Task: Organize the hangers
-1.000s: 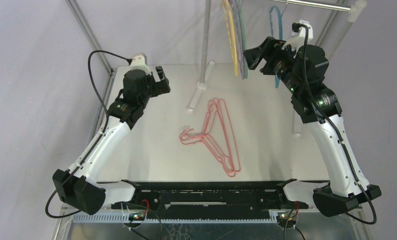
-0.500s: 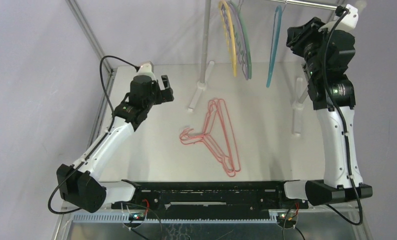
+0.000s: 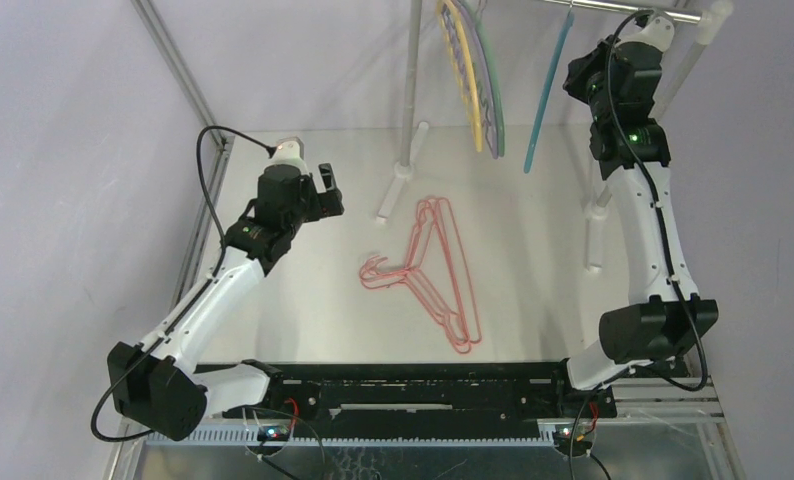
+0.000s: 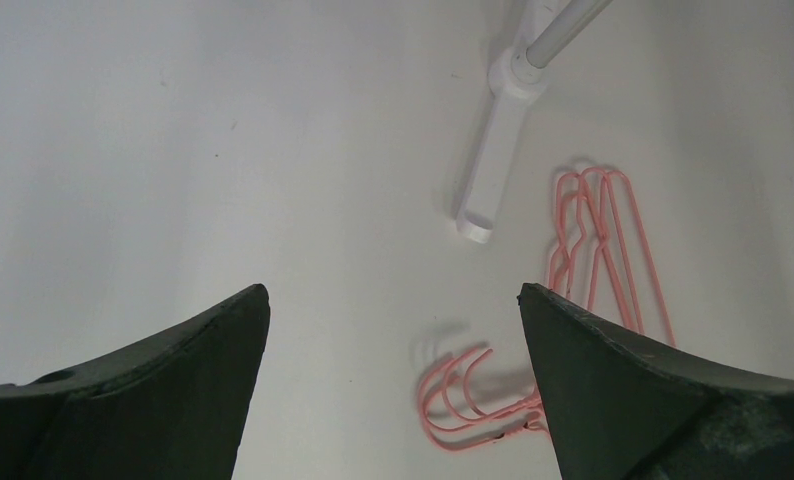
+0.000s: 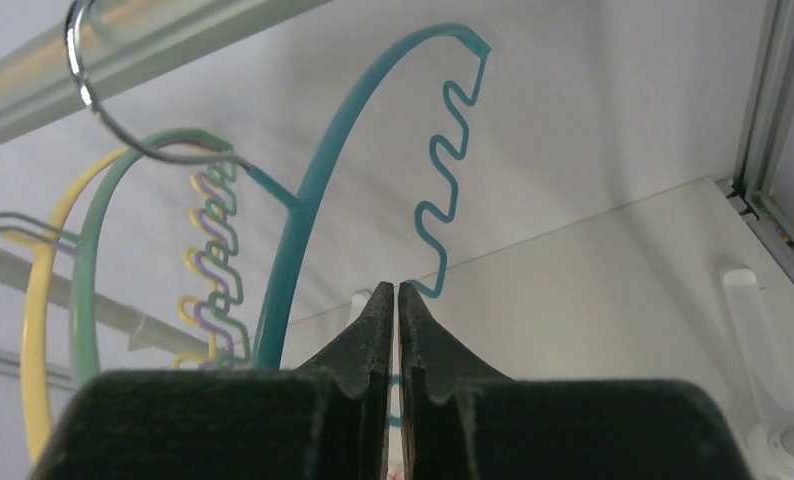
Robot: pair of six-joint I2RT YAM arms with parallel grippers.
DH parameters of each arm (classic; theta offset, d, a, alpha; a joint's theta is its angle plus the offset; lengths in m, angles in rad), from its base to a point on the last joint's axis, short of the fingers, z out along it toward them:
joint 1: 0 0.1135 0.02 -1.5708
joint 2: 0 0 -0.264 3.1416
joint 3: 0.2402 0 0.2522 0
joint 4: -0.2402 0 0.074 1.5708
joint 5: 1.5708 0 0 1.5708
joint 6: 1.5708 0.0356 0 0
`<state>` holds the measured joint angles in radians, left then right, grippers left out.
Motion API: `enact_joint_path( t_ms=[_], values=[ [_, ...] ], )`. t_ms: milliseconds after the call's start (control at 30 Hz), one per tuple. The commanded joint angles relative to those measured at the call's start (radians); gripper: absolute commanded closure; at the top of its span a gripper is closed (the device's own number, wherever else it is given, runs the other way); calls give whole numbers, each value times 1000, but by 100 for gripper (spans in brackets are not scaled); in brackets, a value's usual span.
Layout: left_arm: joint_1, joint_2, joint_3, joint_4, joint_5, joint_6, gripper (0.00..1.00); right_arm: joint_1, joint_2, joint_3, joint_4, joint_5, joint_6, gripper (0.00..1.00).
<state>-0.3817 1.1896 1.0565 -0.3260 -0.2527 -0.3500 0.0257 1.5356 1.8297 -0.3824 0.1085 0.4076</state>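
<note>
Three red hangers (image 3: 433,265) lie stacked on the table's middle; their hooks (image 4: 463,400) and arms (image 4: 603,240) show in the left wrist view. My left gripper (image 3: 323,190) hovers left of them, open and empty (image 4: 393,295). A teal hanger (image 3: 543,95) hangs by its metal hook on the silver rail (image 3: 623,8). Yellow (image 3: 463,70), green and purple hangers (image 3: 488,90) hang further left. My right gripper (image 3: 585,78) is raised just right of the teal hanger (image 5: 313,190), jaws shut (image 5: 394,288) with nothing between them.
The rack's left pole and white foot (image 3: 398,180) stand behind the red hangers; the same foot (image 4: 493,160) shows ahead of my left fingers. The right pole's foot (image 3: 595,235) stands beside the right arm. A frame post (image 3: 178,70) runs along the back left.
My right gripper drew back to the right and closed. The teal hanger hangs free, swung slightly. My left arm shifted a little.
</note>
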Motion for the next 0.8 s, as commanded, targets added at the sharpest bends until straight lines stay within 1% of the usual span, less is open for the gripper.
enact_joint_path(
  t_ms=[0, 133, 400, 533, 767],
  values=[
    [-5, -18, -5, 29, -18, 3, 0, -4, 33, 41, 129, 58, -24, 90],
    [-4, 0, 1, 30, -24, 13, 1, -6, 86, 70, 164, 93, -44, 91],
    [-3, 30, 3, 31, -39, 26, 0, 12, 137, 54, 314, 177, -35, 91],
    [1, 36, 4, 31, -45, 29, 1, 45, 157, 59, 399, 223, -62, 92],
    [9, 35, -12, 35, -46, 31, 1, 92, 271, 162, 481, 189, -108, 92]
  ],
)
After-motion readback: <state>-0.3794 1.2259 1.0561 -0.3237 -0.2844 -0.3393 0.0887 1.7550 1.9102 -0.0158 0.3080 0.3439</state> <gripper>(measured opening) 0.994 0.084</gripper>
